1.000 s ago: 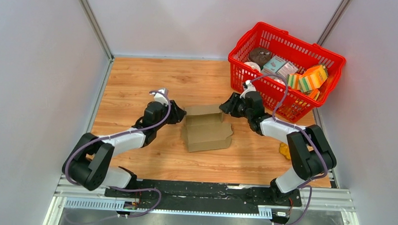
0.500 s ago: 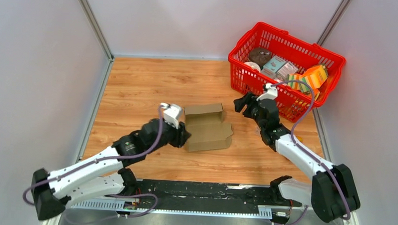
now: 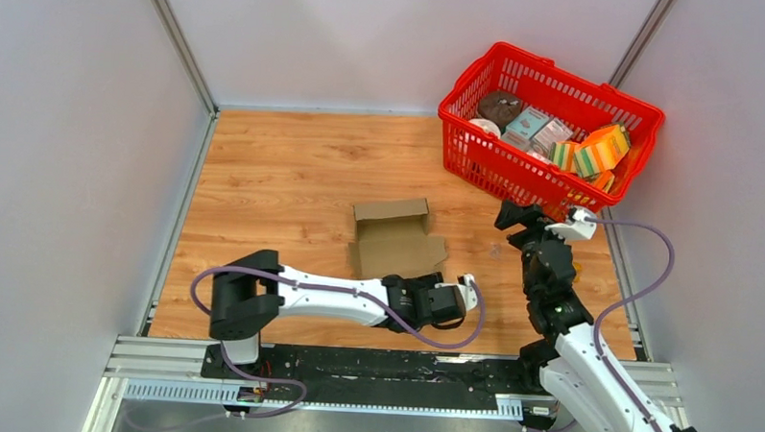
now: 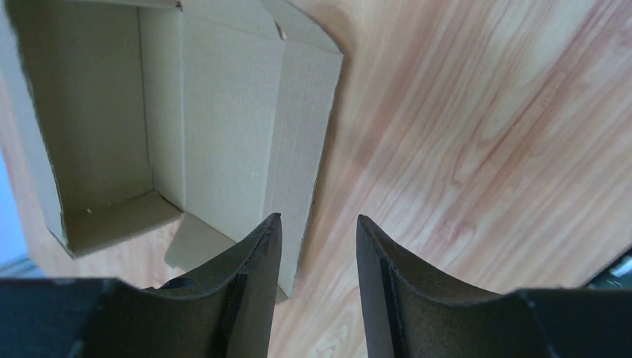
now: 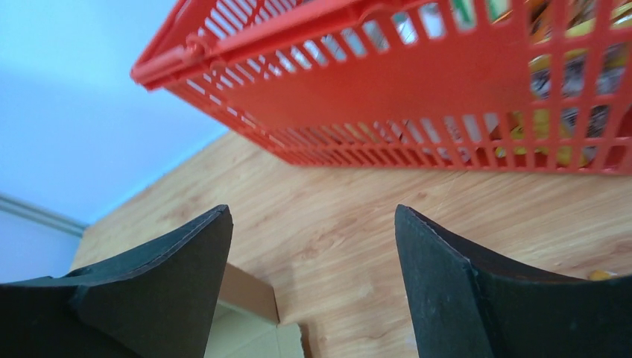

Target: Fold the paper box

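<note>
Within the last second we have drawn both arms back off the paper box (image 3: 397, 241), which now lies alone, well apart from the red basket (image 3: 486, 152), to its near left. Its far part stands as a walled tray and its near flap lies flat, so we judge the fold half done. Our left gripper (image 4: 317, 224), well nearer than the basket, is narrowly parted and empty. Our right gripper (image 5: 313, 212), just before the basket, gapes wide and empty. Wooden tabletop (image 3: 284, 174), plain grey walls (image 3: 75, 119)
</note>
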You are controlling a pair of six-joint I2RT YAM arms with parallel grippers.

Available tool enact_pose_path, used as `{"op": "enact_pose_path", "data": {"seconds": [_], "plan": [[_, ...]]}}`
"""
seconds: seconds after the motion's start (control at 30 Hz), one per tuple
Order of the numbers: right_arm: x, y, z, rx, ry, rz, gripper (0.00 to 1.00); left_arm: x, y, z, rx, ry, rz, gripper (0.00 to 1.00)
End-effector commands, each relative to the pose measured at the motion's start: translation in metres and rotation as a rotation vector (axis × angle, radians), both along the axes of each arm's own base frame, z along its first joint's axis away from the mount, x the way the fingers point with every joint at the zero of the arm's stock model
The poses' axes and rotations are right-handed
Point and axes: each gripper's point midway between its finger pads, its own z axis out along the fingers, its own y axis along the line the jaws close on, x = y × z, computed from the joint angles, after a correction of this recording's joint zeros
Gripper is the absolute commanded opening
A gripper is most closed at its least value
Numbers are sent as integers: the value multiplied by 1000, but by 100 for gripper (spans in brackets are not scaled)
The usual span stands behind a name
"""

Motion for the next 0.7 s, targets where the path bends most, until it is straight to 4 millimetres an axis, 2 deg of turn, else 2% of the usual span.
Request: {"op": "enact_pose_path", "data": {"seconds": [0.0, 0.03, 0.1, 0.27, 0.37, 0.43, 0.47, 0.67], "plan": [[-9, -28, 12, 35, -84, -130, 83, 13, -1, -3, 199, -72, -103, 50], [-12, -31, 15, 40, -99, -140, 84, 12, -6, -4, 203, -65, -111, 51], [-13, -33, 15, 44, -102, -147, 84, 9, -6, -18, 262, -33, -137, 53], [-13, -33, 15, 49, -107, -144, 84, 17, -6, -38, 362, -63, -123, 56], [-13, -33, 14, 54, -108, -141, 84, 24, -7, -39, 384, -105, -105, 56], [-13, -33, 13, 55, -107, -144, 84, 28, -5, -42, 419, -128, -103, 53], [-13, -33, 12, 54, -105, -142, 84, 30, -3, -50, 451, -133, -100, 52], [-13, -33, 10, 62, -108, -144, 85, 47, 1, -55, 544, -246, -79, 44]]}}
